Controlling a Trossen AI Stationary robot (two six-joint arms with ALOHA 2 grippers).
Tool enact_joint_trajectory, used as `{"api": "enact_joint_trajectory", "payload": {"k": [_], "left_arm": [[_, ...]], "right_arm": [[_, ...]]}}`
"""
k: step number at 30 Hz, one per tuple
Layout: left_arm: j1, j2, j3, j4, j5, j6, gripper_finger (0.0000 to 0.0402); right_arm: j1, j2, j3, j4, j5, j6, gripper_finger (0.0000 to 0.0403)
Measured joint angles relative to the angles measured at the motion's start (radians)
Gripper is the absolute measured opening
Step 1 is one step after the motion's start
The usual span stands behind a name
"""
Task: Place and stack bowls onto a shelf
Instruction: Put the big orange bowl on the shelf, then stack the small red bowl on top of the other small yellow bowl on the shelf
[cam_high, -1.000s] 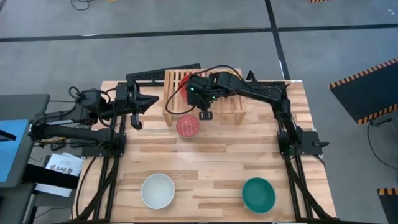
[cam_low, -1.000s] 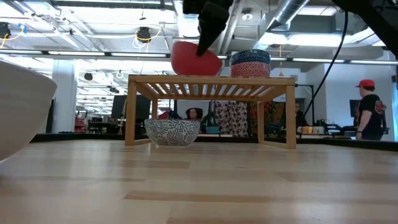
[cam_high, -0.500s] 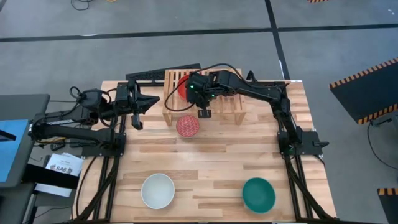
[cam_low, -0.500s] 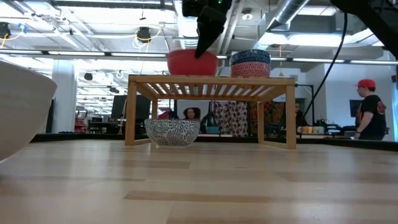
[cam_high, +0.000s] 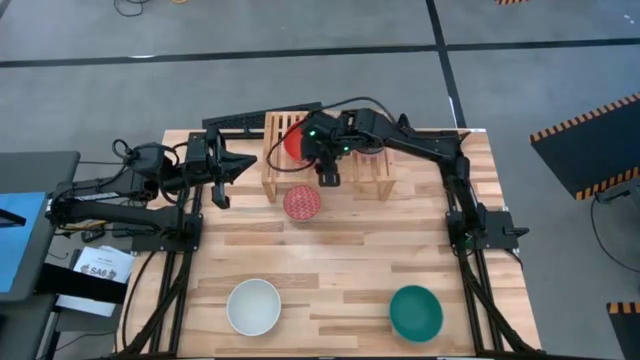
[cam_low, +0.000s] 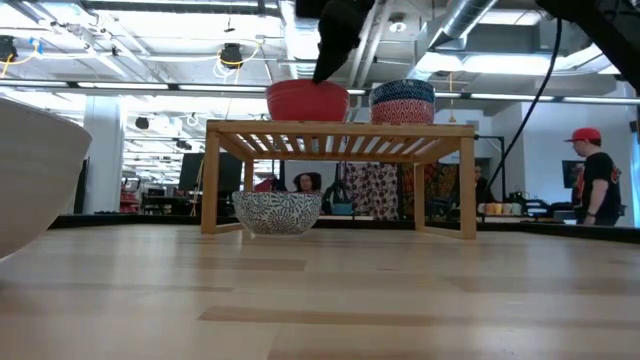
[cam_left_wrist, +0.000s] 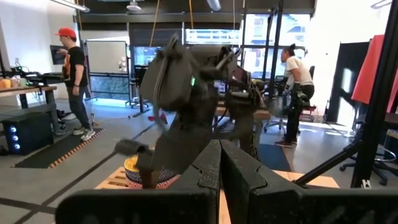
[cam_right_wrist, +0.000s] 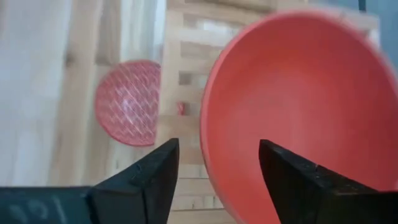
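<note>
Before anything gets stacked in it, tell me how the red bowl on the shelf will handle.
The red bowl sits level on the shelf, so it probably rests stable. It looks rigid with a smooth inside, so likely slippery to pinch. A sideways push could slide it off the slats.

The right arm (cam_high: 400, 140) hides most of the stacked bowls (cam_high: 372, 150) from above.

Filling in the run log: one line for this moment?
right gripper: open over red bowl | bowl: on shelf | left gripper: shut, waiting beside shelf
</note>
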Motion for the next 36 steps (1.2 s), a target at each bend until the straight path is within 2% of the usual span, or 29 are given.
{"api": "enact_joint_trajectory", "payload": {"k": [8, 13, 17, 20, 25, 31, 36], "left_arm": [[0.000, 0.000, 0.000, -0.015, -0.023, 0.000, 0.0000], [0.000, 0.000, 0.000, -0.039, -0.031, -0.011, 0.0000], [0.000, 0.000, 0.000, -0.054, -0.023, -0.019, 0.0000], [0.000, 0.000, 0.000, -0.057, -0.015, -0.019, 0.0000], [0.000, 0.000, 0.000, -0.058, -0.016, -0.019, 0.0000], [0.000, 0.000, 0.000, -0.063, -0.015, -0.019, 0.0000], [0.000, 0.000, 0.000, -0.082, -0.015, -0.026, 0.0000]], "right_arm": [[-0.016, -0.119, 0.002, -0.030, -0.130, 0.044, 0.0249], [-0.022, -0.198, 0.002, -0.191, -0.285, 0.171, 0.0249], [-0.001, -0.245, 0.001, -0.304, -0.288, 0.213, 0.0249], [0.039, -0.302, -0.030, -0.280, -0.289, 0.241, 0.0249], [0.113, -0.471, -0.277, -0.127, -0.246, 0.327, 0.0249], [0.197, -0.750, -0.710, 0.168, -0.099, 0.516, 0.0249], [0.245, -0.943, -0.967, 0.469, 0.038, 0.676, 0.0249]]}}
